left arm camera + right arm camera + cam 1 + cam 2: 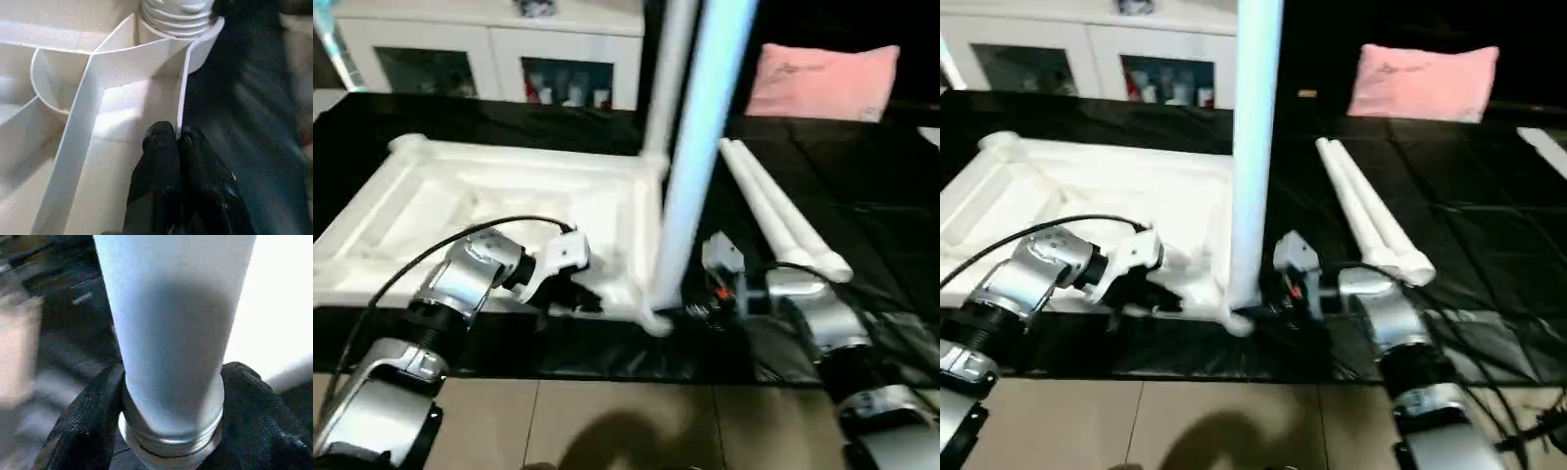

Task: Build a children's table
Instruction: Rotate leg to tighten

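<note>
Right claw (pixel 171 431) is clamped round an upright leg (pixel 1255 117) at the tabletop (pixel 460 211) corner, frame centre; left claw (pixel 176 147) pinches the top's rim.

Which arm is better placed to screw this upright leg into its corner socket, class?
The right. The right gripper already clasps the upright leg just above the corner socket, while the left gripper pinches the tabletop's rim, steadying it.
</note>
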Tool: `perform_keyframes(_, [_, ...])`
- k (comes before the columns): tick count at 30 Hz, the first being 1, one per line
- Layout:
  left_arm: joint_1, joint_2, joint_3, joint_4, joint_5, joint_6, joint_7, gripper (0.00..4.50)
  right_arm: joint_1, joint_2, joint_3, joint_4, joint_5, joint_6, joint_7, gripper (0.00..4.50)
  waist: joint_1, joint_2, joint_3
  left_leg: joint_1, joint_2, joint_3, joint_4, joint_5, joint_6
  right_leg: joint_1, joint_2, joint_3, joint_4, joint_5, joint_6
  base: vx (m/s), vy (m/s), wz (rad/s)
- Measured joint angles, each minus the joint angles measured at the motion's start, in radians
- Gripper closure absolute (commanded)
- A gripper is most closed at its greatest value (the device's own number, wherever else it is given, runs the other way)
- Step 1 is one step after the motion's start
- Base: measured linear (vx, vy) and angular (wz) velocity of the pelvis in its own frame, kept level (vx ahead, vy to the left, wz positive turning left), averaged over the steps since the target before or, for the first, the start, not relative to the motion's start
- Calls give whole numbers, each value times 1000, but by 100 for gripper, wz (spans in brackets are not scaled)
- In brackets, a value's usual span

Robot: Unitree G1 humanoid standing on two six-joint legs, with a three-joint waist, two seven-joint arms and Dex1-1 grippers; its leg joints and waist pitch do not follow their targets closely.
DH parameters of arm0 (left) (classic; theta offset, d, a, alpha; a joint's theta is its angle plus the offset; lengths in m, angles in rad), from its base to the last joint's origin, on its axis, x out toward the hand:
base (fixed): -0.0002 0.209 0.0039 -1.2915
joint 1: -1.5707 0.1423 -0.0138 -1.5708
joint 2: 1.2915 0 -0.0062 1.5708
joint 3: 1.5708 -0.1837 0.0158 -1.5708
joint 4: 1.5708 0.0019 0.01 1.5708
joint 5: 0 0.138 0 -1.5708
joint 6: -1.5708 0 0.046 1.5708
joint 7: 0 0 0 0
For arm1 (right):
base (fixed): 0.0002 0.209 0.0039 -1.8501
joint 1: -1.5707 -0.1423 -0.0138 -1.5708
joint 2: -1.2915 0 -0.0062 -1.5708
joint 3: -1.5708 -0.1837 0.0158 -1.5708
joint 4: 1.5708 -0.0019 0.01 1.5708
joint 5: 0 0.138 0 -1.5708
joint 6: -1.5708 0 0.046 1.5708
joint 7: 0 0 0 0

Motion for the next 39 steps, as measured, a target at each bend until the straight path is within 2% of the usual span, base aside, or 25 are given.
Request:
perform_keyframes(2, [-3,-52,19,1,-2,58,75,450,-10,18,-34,18,-1,21,-108,183,-12,0,0,0,0,-1,3,0,0,0,0,-1,-4,0,0,-58,21,-9])
perform_keyframes(4, [-5,-98,44,16,-11,94,147,450,-28,52,-69,42,-1,47,-203,184,-23,2,0,-1,0,-6,2,0,0,4,-1,-11,-17,0,0,0,0,0])
perform_keyframes(8, [-44,-186,104,91,-12,135,336,450,-118,135,-126,127,-21,105,-449,186,-42,6,0,-3,0,-13,4,0,1,6,-14,-39,-32,0,0,0,0,0])
perform_keyframes(9, [-48,-198,111,94,-12,145,361,450,-127,146,-132,131,-27,110,-491,186,-45,9,1,-5,1,-14,4,0,1,8,-19,-52,-39,0,0,0,0,0])
perform_keyframes(13, [-56,-209,122,94,-12,173,397,450,-162,183,-143,163,-43,117,-581,186,-61,16,1,-6,1,-15,4,-3,6,14,-33,-77,-54,0,0,-3,14,-2])
perform_keyframes(14, [-57,-209,121,94,-10,173,398,450,-163,185,-144,164,-43,116,-587,186,-62,16,1,-7,1,-15,4,-3,7,15,-33,-77,-55,0,0,0,0,0])
perform_keyframes(15, [-57,-209,121,94,-10,173,398,450,-163,185,-147,164,-43,115,-587,151,-62,16,1,-7,1,-15,4,-4,7,15,-34,-76,-55,0,0,0,0,0])
perform_keyframes(17, [-57,-208,120,93,-10,169,398,450,-163,187,-153,164,-42,114,-587,116,-61,16,1,-8,0,-14,4,-4,8,15,-34,-76,-55,0,0,0,0,0])
perform_keyframes(23, [-57,-162,95,87,-6,125,341,450,-156,200,-158,142,-33,106,-543,64,-60,16,1,-8,1,-13,-1,-4,7,11,-33,-73,-47,6,-1,0,0,0])
perform_keyframes(26, [-50,-116,73,66,-4,96,273,450,-110,174,-147,83,-7,100,-435,37,-52,16,1,-8,1,-13,-4,-4,7,9,-33,-71,-42,17,-3,18,-10,2])
perform_keyframes(27, [-47,-97,71,64,-5,79,246,450,-96,158,-140,65,8,95,-384,23,-48,16,1,-8,0,-11,-4,-4,7,5,-33,-67,-33,17,-3,54,-30,5])
perform_keyframes(30, [-45,-55,58,54,-6,36,181,450,-70,105,-113,24,33,95,-254,5,-32,15,1,-10,0,-7,-8,-3,8,-8,-31,-58,-16,12,-9,59,-34,4])
perform_keyframes(36, [-40,11,27,45,-14,-42,52,450,-35,6,-71,-40,48,91,-48,5,-3,15,1,-16,1,-2,-9,-3,10,-25,-31,-53,-1,2,-15,0,0,0])
perform_keyframes(39, [-32,45,13,43,-17,-73,-26,450,-23,-37,-37,-74,50,83,58,5,3,15,1,-15,2,-2,-5,-4,10,-24,-31,-53,3,1,-16,0,0,0])
